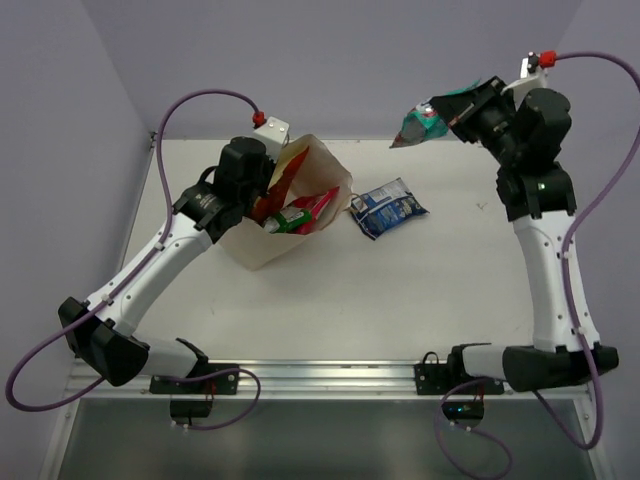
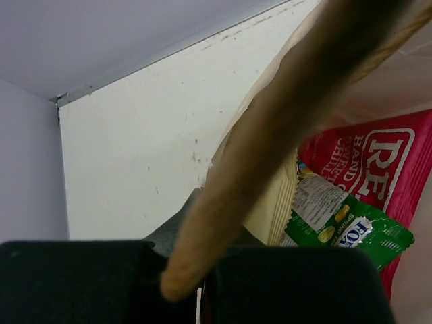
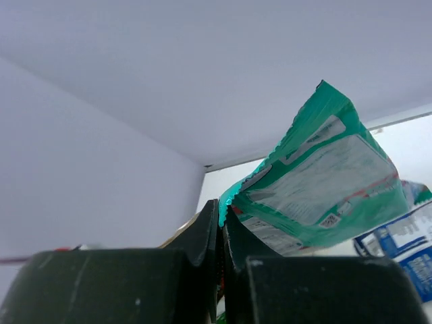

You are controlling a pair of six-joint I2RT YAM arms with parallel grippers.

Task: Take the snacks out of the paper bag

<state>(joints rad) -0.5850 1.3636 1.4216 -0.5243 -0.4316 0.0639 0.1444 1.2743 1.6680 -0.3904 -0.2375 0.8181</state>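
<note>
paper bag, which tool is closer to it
Left. The left tool grips the paper bag by its rim; the right tool is up at the far right, apart from it, holding a teal packet.

Right gripper (image 3: 221, 219) pinches teal packet (image 3: 317, 182) by its corner, packet up off the white table (image 3: 412, 145); blue packet (image 3: 408, 246) lies below-left.

The top external view looks steeply down from high at the near edge and takes in the whole tabletop (image 1: 400, 300). The left wrist view sits close against the paper bag (image 2: 270, 135) rim, peering into its mouth. The right wrist view looks past the right pincer (image 3: 221, 210) and its teal packet (image 3: 317, 182) toward the back wall (image 3: 169, 81). The blue packet (image 3: 405, 250) at its edge also shows from above.
</note>
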